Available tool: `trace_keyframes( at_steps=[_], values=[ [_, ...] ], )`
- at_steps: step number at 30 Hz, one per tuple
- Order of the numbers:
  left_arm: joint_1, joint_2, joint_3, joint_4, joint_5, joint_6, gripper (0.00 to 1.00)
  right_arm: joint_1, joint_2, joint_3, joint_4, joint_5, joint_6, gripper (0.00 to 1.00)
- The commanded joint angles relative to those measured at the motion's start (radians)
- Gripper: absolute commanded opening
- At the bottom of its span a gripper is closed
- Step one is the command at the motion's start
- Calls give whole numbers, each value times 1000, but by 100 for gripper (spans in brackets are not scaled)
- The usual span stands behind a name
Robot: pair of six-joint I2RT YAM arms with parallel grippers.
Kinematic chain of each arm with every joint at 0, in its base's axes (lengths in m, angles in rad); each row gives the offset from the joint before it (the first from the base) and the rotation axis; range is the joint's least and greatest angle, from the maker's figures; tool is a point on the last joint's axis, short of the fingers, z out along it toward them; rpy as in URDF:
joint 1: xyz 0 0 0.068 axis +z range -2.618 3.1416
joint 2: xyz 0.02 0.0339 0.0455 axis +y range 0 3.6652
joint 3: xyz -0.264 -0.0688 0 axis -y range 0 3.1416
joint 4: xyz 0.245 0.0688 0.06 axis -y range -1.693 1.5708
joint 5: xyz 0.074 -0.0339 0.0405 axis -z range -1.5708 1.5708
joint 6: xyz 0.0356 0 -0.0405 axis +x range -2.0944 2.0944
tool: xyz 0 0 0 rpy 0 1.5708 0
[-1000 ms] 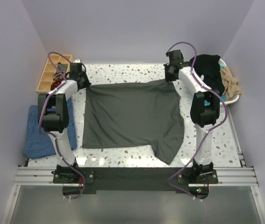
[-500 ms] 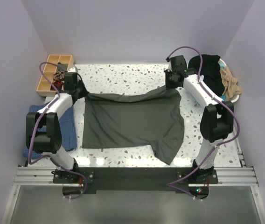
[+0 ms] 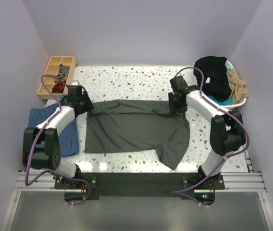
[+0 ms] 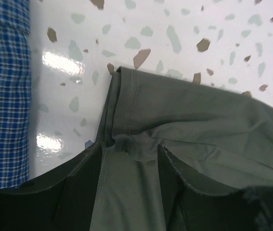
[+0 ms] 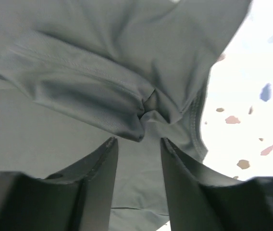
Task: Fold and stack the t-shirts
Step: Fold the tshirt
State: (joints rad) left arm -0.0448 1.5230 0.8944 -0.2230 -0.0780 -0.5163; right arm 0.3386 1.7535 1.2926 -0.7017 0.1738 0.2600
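Note:
The charcoal-grey t-shirt [image 3: 131,132] lies flat mid-table, its far edge folded toward me as a band [image 3: 127,107]. One sleeve [image 3: 172,154] sticks out at the near right. My left gripper [image 3: 85,106] is at the band's left end and my right gripper [image 3: 176,109] at its right end. In the left wrist view the left gripper [image 4: 129,156] stands open over the hem [image 4: 127,96], with a pinched crease just past the tips. The right gripper [image 5: 139,144] is also open, over bunched cloth [image 5: 127,96]. More t-shirts, black [image 3: 213,72], tan [image 3: 237,87] and teal [image 3: 225,101], are heaped at the far right.
A white basket [image 3: 242,102] holds the heap at the far right. A wooden compartment tray [image 3: 55,74] stands at the far left. A blue checked cloth [image 3: 50,130] [image 4: 4,91] lies along the left edge beside the left arm. Speckled tabletop [image 3: 127,77] shows beyond the shirt.
Both grippers carried the shirt's far edge toward the near side, laid it down on the shirt as a folded band, and opened, letting the cloth go.

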Motion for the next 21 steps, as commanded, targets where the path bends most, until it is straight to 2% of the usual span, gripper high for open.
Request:
trace_keyframes(
  at_steps=[1, 11, 21],
  values=[
    [-4, -107, 46, 25, -86, -13, 56, -1, -81, 86, 64, 46, 16, 47],
    [-49, 12, 130, 80, 61, 10, 56, -7, 139, 253, 47, -28, 25, 44],
    [-138, 115, 130, 105, 122, 6, 55, -10, 192, 194, 44, -118, 44, 43]
  ],
)
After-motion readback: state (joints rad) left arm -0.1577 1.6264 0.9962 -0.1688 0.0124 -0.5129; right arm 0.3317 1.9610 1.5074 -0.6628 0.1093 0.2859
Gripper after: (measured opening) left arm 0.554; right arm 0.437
